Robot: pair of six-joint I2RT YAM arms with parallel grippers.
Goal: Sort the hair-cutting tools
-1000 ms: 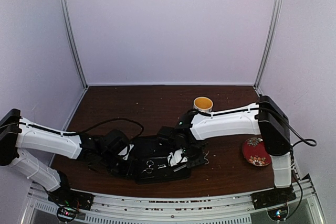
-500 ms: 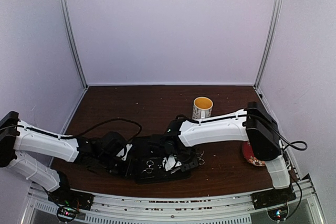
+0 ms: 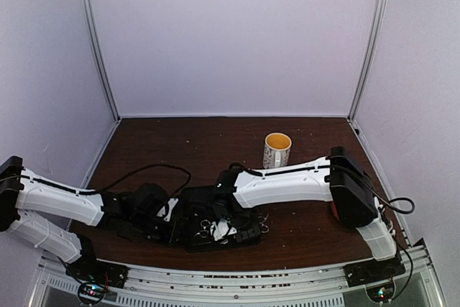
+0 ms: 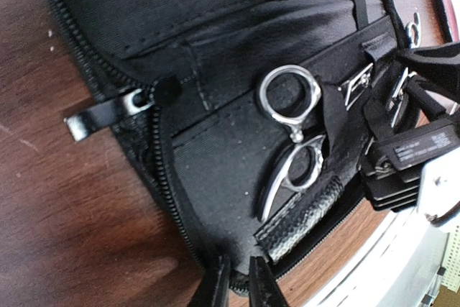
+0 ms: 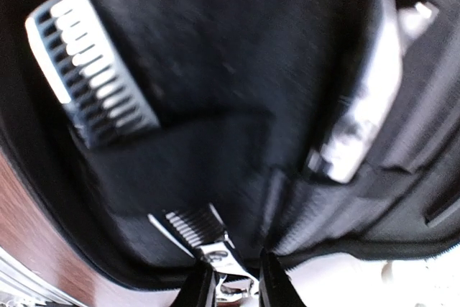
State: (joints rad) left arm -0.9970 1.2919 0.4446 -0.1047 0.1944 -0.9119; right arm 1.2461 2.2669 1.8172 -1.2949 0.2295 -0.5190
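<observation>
An open black case (image 3: 194, 206) lies at the table's near middle. One pair of silver scissors (image 4: 291, 138) with ring handles is tucked under a strap inside it, also seen from above (image 3: 205, 228). My left gripper (image 4: 241, 282) is shut on the case's zipped edge, at its left side (image 3: 171, 226). My right gripper (image 5: 233, 285) hovers low over the case interior (image 3: 224, 229), shut on a second pair of silver scissors (image 5: 208, 239) with a toothed blade pointing into the case. No black clips can be made out.
A white patterned mug (image 3: 277, 149) with a yellow inside stands behind the right arm. A black comb (image 5: 90, 84) and a blurred silver item (image 5: 356, 127) sit in the case. The red plate is hidden by the right forearm. The table's front rail (image 3: 230, 278) is close.
My right arm has swung left across the case carrying the toothed scissors, and its forearm now covers the red plate. My left gripper has stayed in place, still pinching the case edge.
</observation>
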